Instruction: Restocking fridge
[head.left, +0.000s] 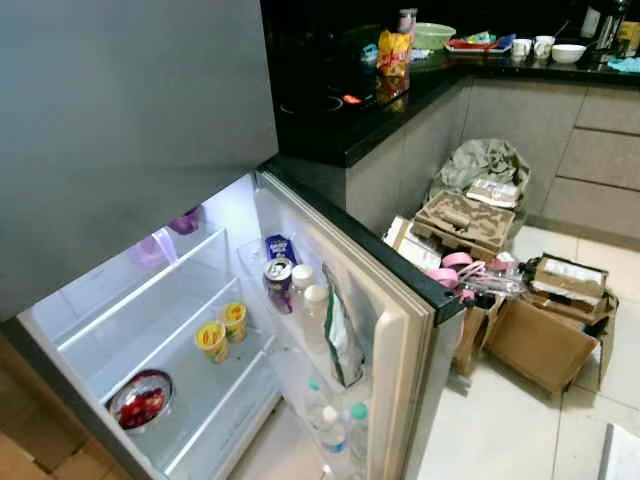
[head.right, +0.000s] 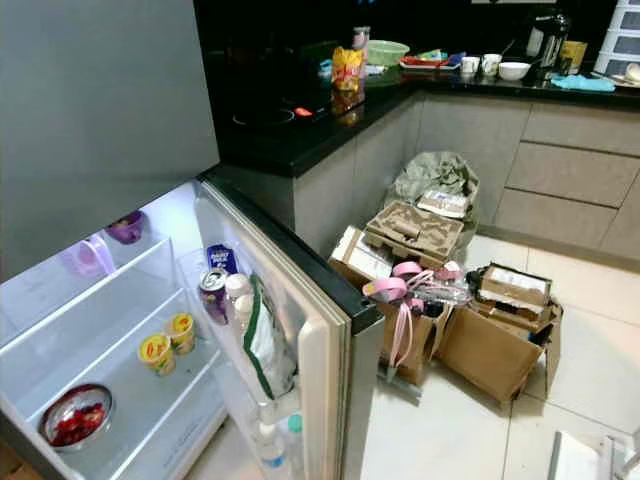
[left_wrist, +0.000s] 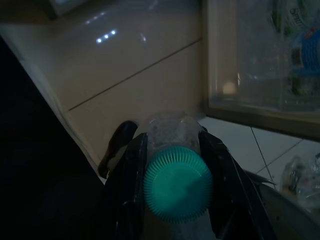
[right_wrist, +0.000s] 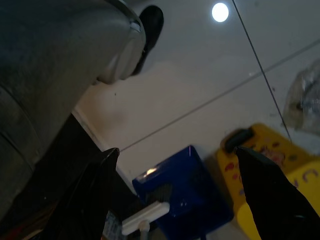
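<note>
Two yellow yogurt cups (head.left: 222, 331) and a bowl of red fruit (head.left: 140, 399) sit on shelves of the open fridge (head.left: 150, 330) in the head views. Left wrist view: the left gripper (left_wrist: 176, 175) jaws clamp a green-capped clear bottle (left_wrist: 177, 182) above the tiled floor (left_wrist: 140, 75). Right wrist view: the right gripper (right_wrist: 180, 190) jaws spread wide over a blue dustpan (right_wrist: 182, 190).

A black worktop (head.left: 330, 135) runs along the far side, carrying a yellow snack bag (head.left: 393, 52), a green bowl (head.left: 433, 35), two white mugs (head.left: 532, 47) and a white bowl (head.left: 567, 53). On the tiled floor (head.left: 500, 420) to the right, open cardboard boxes (head.left: 540, 340) crowd together with a camouflage-patterned box (head.left: 465, 220) and pink plastic pieces (head.left: 455, 268).
</note>
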